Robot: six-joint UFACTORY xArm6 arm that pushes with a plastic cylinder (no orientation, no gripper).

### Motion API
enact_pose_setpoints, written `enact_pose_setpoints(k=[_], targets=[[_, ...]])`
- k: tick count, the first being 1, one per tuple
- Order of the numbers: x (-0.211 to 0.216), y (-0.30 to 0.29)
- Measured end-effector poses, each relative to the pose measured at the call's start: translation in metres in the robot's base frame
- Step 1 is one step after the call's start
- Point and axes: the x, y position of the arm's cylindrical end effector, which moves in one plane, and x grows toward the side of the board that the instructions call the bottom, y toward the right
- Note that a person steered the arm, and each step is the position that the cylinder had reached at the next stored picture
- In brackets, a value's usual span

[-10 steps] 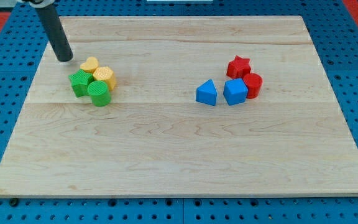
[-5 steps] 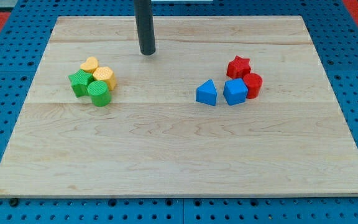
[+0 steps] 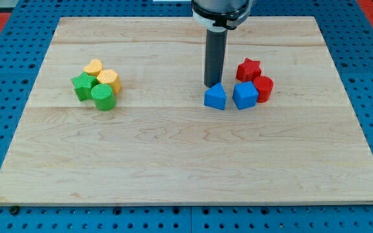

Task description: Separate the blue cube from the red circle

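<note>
The blue cube sits at the view's right of the board, touching the red circle on its right. A red star lies just above them. A blue triangle lies left of the cube, a small gap apart. My tip stands right at the top edge of the blue triangle, up and to the left of the blue cube.
At the view's left a tight cluster holds a green star, a green cylinder, a yellow heart and a yellow block. The wooden board lies on a blue perforated base.
My tip has moved from the view's upper left across to the right and down, ending at the top of the blue triangle. No block has moved.
</note>
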Motion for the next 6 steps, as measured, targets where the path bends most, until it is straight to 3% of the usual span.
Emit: enact_pose_setpoints(k=[5,6], targets=[[-0.001,0.007],[0.000,0.030]])
